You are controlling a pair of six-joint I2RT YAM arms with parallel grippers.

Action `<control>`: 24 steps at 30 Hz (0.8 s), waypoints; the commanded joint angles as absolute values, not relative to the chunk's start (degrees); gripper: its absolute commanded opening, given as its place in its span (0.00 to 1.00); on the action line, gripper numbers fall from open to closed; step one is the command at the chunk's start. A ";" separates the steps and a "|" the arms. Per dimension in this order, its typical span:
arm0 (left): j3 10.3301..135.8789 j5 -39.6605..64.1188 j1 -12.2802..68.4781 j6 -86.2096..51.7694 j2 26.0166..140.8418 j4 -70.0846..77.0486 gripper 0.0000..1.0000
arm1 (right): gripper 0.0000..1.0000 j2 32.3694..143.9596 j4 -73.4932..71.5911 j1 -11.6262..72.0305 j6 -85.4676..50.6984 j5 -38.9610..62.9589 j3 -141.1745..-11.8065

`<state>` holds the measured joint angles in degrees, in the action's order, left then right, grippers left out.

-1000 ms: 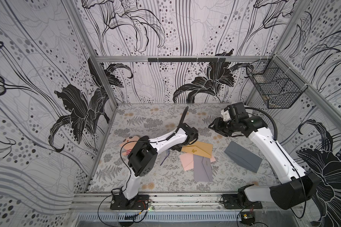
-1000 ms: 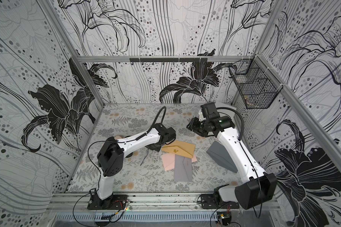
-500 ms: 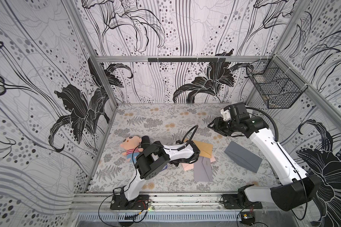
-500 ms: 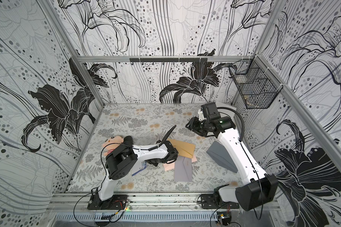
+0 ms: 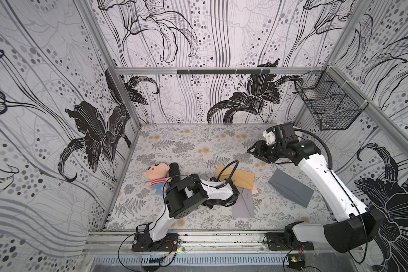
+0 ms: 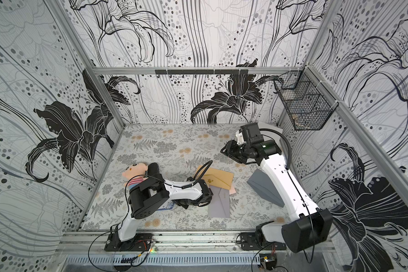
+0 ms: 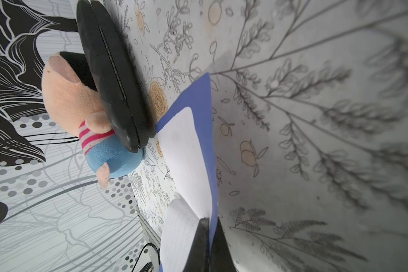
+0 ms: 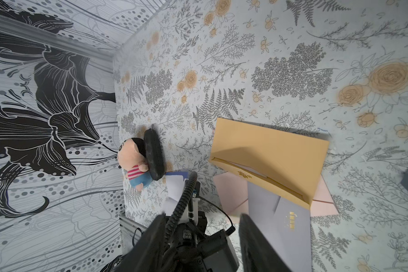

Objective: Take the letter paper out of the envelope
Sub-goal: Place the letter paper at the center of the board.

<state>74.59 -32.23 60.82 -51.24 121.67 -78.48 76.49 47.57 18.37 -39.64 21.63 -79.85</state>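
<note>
My left gripper is shut on the edge of the letter paper, a blue sheet with a white lined panel. The paper hangs low over the table beside the doll's feet, clear of every envelope; a corner of it shows under the left arm. A tan envelope lies open with a white edge in its mouth. It overlaps a pink envelope and a grey envelope. My right gripper stands open and empty, raised above the table at the back right.
A plush doll and a black oval case lie at the left of the table. A dark grey envelope sits under the right arm. A wire basket hangs on the right wall.
My left arm has folded back from the envelopes toward the front left, carrying the paper with it and uncovering the doll. The right arm has not moved.
</note>
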 commanded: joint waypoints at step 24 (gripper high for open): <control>70.31 -24.85 62.23 -60.37 115.74 -75.53 0.72 | 0.54 76.00 47.31 18.81 -39.82 23.38 -78.33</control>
